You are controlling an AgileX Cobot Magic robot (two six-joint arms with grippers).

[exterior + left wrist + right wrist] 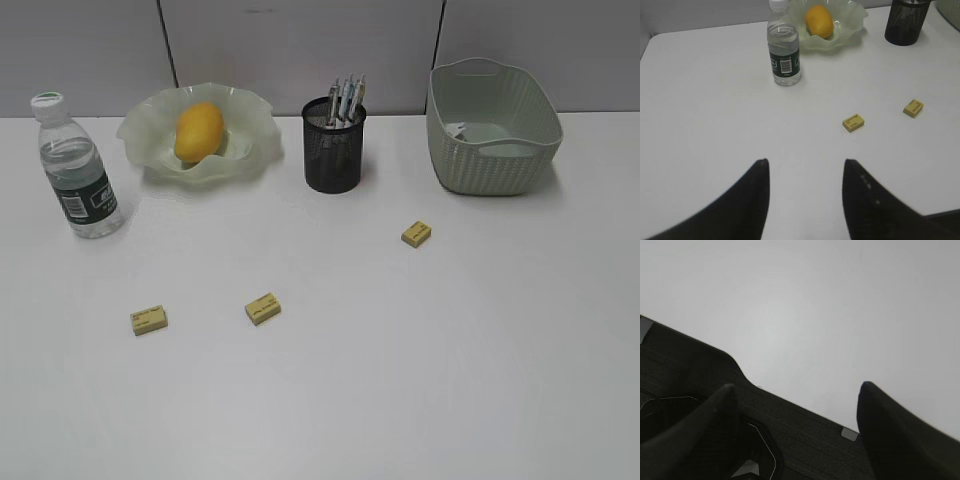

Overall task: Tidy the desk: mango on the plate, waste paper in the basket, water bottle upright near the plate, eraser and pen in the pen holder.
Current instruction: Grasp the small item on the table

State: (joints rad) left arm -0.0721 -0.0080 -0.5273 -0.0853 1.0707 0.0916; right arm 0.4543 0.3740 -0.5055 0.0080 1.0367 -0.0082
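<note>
A yellow mango (198, 131) lies on the pale green wavy plate (140, 135); both also show in the left wrist view, the mango (819, 20) on the plate (852, 22). A water bottle (77, 170) (783, 47) stands upright left of the plate. Three yellow erasers lie on the table (149, 320) (262, 308) (416, 233); two show in the left wrist view (853, 122) (913, 107). The black mesh pen holder (334, 145) (905, 22) holds several pens (347, 100). The green basket (490, 125) holds paper (462, 130). My left gripper (805, 167) is open and empty. My right gripper (795, 390) is open and empty over the table edge.
The white table (400, 380) ends at a grey wall behind. A dark base (690, 375) lies under the right gripper. No arm shows in the exterior view.
</note>
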